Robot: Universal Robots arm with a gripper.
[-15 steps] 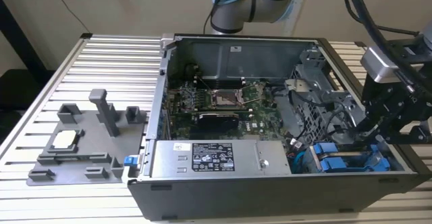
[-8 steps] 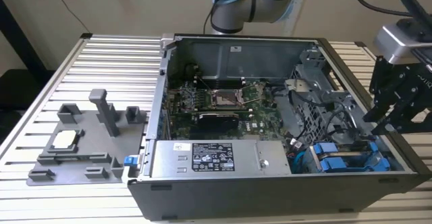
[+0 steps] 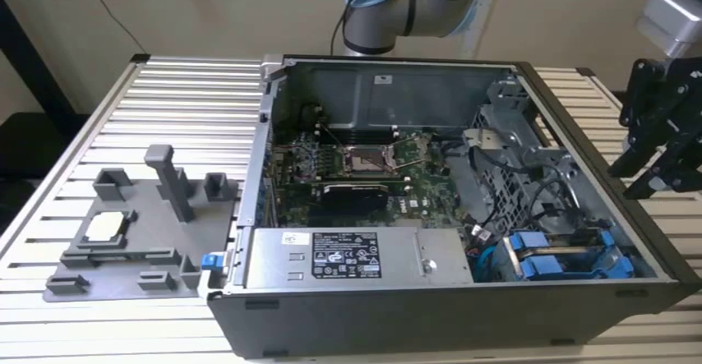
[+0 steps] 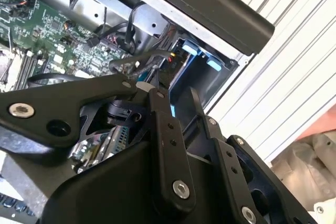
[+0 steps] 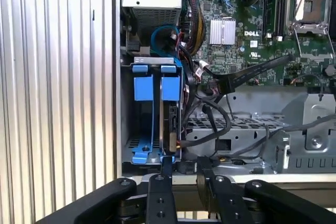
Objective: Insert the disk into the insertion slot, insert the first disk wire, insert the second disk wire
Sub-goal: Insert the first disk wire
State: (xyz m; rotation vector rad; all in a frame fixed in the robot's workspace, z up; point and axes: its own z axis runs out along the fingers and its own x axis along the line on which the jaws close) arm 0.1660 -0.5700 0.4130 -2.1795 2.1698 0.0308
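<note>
Exterior view, tool (image 3: 658,183) beside case (image 3: 439,319) (jaws apart), labelled power supply (image 3: 351,259)

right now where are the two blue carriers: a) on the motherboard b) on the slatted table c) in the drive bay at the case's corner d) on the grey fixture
c: both blue carriers stand side by side in the drive bay inside the case, as the exterior and first wrist views show.
</note>
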